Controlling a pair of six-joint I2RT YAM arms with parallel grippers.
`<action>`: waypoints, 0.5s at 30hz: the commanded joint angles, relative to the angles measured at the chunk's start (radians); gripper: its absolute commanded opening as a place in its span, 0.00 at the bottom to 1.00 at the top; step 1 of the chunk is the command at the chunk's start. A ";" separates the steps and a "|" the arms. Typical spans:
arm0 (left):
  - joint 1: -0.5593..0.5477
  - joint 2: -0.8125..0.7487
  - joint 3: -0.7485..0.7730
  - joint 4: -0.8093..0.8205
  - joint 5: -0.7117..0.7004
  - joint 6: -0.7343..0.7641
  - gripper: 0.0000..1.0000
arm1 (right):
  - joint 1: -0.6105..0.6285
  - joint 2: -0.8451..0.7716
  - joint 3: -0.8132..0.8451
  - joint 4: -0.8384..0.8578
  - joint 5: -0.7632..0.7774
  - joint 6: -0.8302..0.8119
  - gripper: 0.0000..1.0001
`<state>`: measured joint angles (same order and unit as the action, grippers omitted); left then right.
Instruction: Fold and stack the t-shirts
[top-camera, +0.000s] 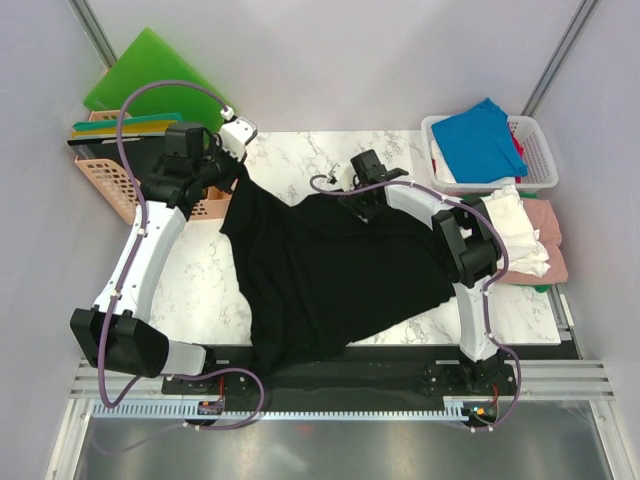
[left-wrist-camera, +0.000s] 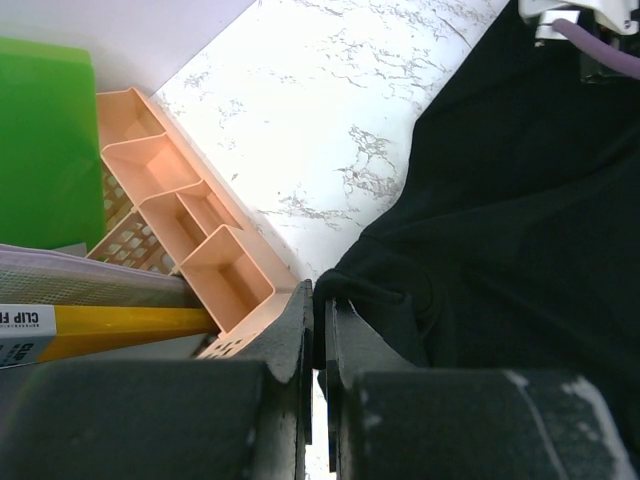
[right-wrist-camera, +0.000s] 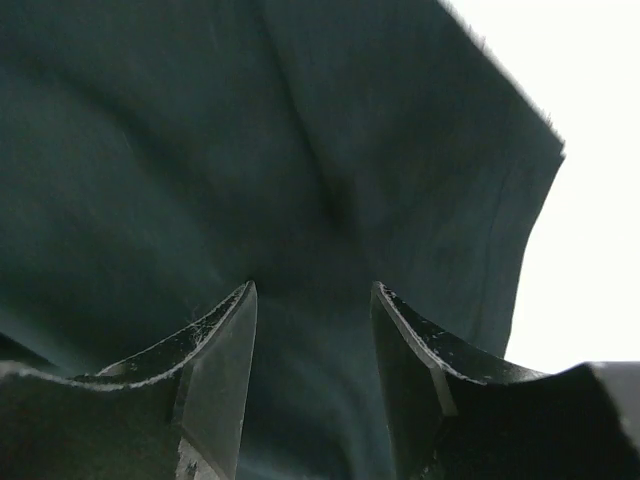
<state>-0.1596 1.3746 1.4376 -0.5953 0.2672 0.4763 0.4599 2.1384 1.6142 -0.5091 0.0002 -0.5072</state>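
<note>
The large black t-shirt (top-camera: 330, 265) lies spread over the marble table (top-camera: 205, 280), its lower hem hanging past the near edge. My left gripper (top-camera: 236, 172) is shut on the shirt's far left corner, next to the peach basket (top-camera: 105, 180); in the left wrist view the jaws (left-wrist-camera: 320, 295) pinch a fold of black cloth (left-wrist-camera: 520, 200). My right gripper (top-camera: 358, 207) stands on the shirt's far edge near the middle. Its fingers (right-wrist-camera: 313, 290) are apart, tips against the black fabric (right-wrist-camera: 200, 150), with cloth between them.
A white basket (top-camera: 535, 150) at the far right holds a blue t-shirt (top-camera: 485, 135). White (top-camera: 515, 225) and pink (top-camera: 550, 230) t-shirts lie beside the right arm. Green boards (top-camera: 150, 70) lean behind the peach basket (left-wrist-camera: 190, 215).
</note>
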 joint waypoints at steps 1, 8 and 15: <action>-0.006 0.009 0.009 0.043 0.009 -0.010 0.02 | 0.032 0.046 0.087 0.021 -0.006 0.016 0.57; -0.006 0.012 -0.005 0.055 0.001 -0.004 0.02 | 0.043 0.080 0.194 0.004 0.015 0.007 0.56; -0.008 0.007 -0.011 0.061 0.009 -0.008 0.02 | 0.042 0.159 0.250 -0.002 0.053 -0.011 0.56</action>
<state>-0.1612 1.3869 1.4330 -0.5823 0.2668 0.4763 0.5045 2.2662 1.8233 -0.5091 0.0254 -0.5060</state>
